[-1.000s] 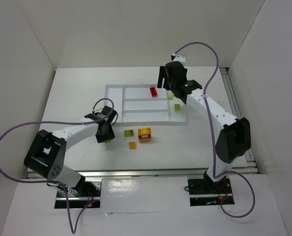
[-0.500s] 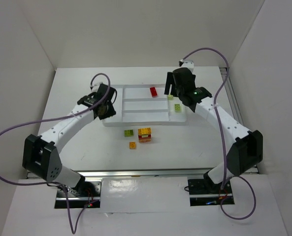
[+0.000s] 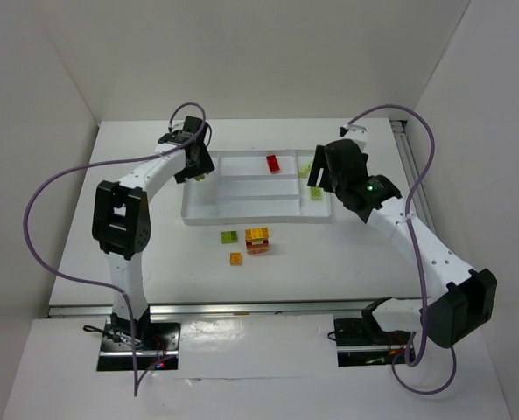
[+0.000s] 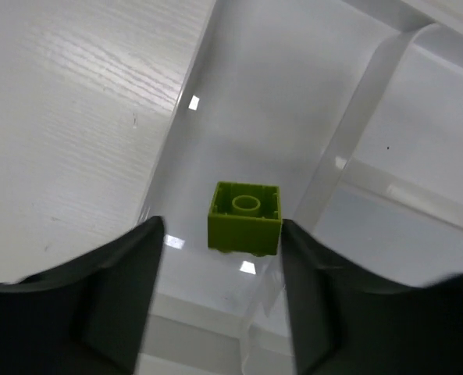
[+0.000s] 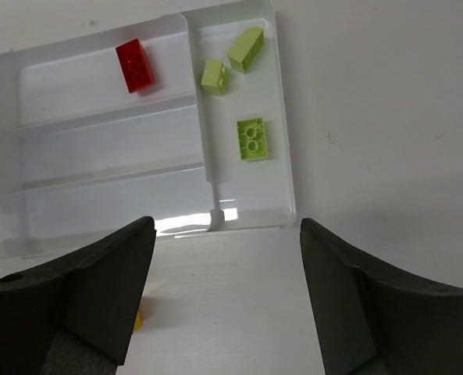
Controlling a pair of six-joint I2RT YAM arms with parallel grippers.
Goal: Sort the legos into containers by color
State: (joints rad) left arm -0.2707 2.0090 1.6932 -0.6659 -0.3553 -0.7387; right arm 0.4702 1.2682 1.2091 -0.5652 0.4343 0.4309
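Left fingers [image 4: 114, 297] hang over the left end of the white tray [image 3: 241, 212], spread wide. A lime green brick [image 4: 245, 220] sits between them in the left wrist view. There is clear space on its left side, and its right edge is just against the right finger. It looks released rather than pinched, and I can't tell whether it rests on the floor of the left-end compartment or is dropping to it.

Over on the right, the right fingers [image 5: 90, 289] are also wide apart with nothing between them, hovering by the near right corner of the tray. Three lime bricks [image 5: 251, 139] lie in the right-end compartment and a red brick [image 5: 136, 66] in the far long one.

On the table near the tray are another lime brick [image 3: 229, 236], the orange-red stacked block [image 3: 257, 239] and a small orange brick [image 3: 235, 258].

These look like light, rigid pieces with slick walls. The flat side walls look like the place to pinch, not the studs. The stacked block is taller, so it is best gripped low, across both layers, or it may split.
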